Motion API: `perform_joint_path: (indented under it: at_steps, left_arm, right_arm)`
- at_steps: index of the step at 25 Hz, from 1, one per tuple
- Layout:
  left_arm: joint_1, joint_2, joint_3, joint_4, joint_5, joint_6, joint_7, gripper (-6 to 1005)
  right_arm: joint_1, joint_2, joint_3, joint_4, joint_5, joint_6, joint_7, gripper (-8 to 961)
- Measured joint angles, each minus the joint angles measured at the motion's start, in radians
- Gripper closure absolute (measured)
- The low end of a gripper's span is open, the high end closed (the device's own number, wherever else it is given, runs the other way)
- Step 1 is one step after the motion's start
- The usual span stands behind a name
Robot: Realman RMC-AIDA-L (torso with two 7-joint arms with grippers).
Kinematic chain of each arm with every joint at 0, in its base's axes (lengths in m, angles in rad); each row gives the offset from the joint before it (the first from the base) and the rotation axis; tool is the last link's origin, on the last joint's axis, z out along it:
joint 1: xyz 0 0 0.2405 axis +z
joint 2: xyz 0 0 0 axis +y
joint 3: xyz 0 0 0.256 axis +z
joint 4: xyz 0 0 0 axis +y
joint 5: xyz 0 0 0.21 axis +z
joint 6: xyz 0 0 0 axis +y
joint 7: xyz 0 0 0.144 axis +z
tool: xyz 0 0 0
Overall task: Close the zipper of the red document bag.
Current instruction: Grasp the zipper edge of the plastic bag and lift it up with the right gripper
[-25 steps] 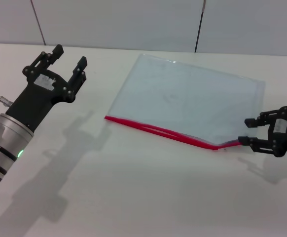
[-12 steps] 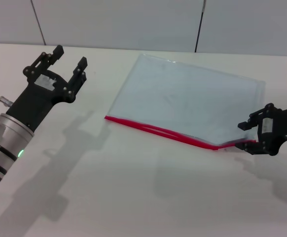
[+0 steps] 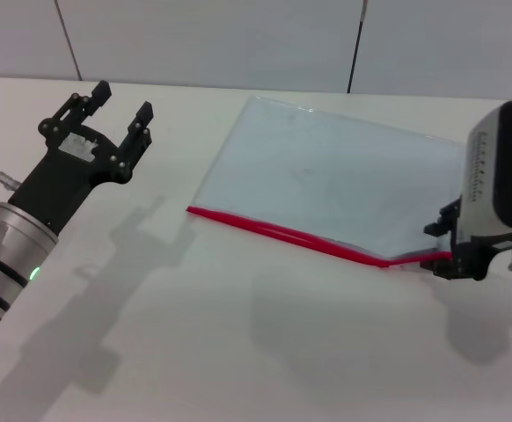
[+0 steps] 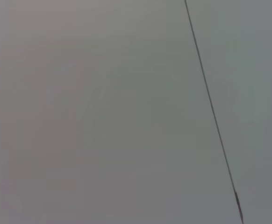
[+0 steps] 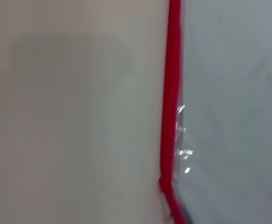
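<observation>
At the zipper's right end, right end effector; grip state unclear.

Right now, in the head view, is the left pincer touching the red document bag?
No, the left pincer hangs open well apart from the red document bag, over bare table.

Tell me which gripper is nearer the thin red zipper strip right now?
Right. The right gripper sits at the thin red zipper strip's end on the robot's right; the left gripper hovers well off to the left, fingers apart.
</observation>
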Motion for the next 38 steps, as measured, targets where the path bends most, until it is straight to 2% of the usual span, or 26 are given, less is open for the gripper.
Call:
perform_joint_path:
  at_steps: [6,15,22,38]
  left_arm:
    - [0.0,0.0,0.0,0.0,0.0,-0.001,0.0,414]
    - [0.001,0.0,0.0,0.0,0.0,-0.005,0.0,415]
    - [0.0,0.0,0.0,0.0,0.0,-0.006,0.0,415]
    - [-0.006,0.0,0.0,0.0,0.0,-0.006,-0.017,414]
  right_arm:
    - [-0.014,0.001,-0.109,-0.044,-0.071,0.063,0.093,472]
    - [-0.024,0.001,-0.177,-0.079,-0.15,0.082,0.179,471]
    - [-0.022,0.0,-0.332,-0.082,-0.257,0.17,0.323,474]
    - [0.017,0.0,-0.454,-0.019,-0.37,0.272,0.464,482]
